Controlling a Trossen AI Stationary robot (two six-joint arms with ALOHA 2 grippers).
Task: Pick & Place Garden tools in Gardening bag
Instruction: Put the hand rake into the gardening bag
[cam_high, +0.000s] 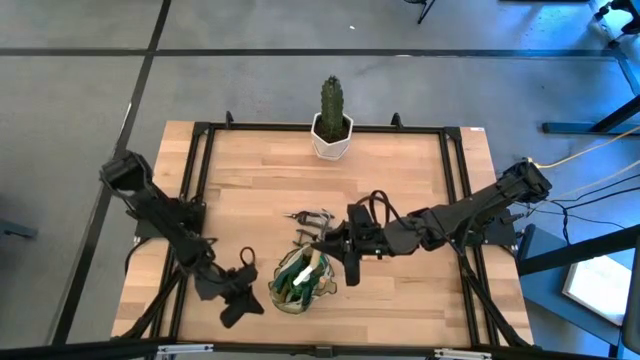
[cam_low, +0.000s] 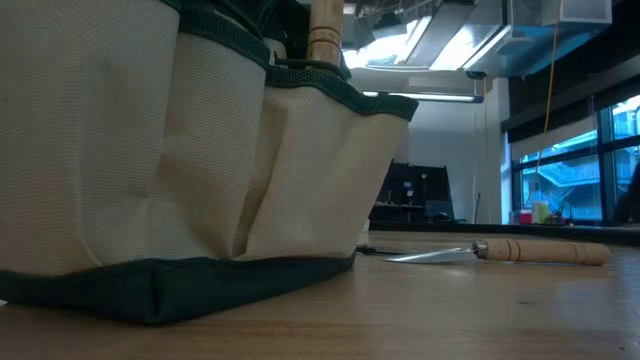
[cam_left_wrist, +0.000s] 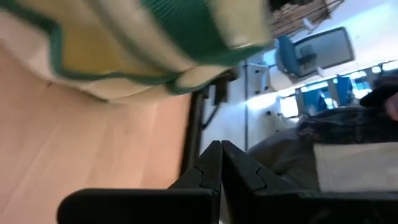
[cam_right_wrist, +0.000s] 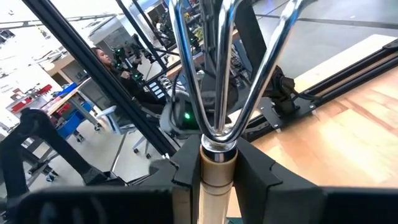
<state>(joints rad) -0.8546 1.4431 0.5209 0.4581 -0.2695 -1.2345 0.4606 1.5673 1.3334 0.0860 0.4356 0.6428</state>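
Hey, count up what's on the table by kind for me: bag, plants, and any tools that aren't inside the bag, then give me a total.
Gardening bag: 1
Potted cactus: 1
Wooden-handled tool lying loose on the table: 1
Wooden-handled fork held in the right gripper: 1
Total: 4; tools inside the bag cannot be counted.

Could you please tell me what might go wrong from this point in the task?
1. The right pincer grips the wooden-handled metal fork at the top of its handle; it might tilt or slip during lowering.
2. The soft olive-and-tan fabric bag could tip when pushed.
3. The wooden-handled trowel is left on the wooden table.
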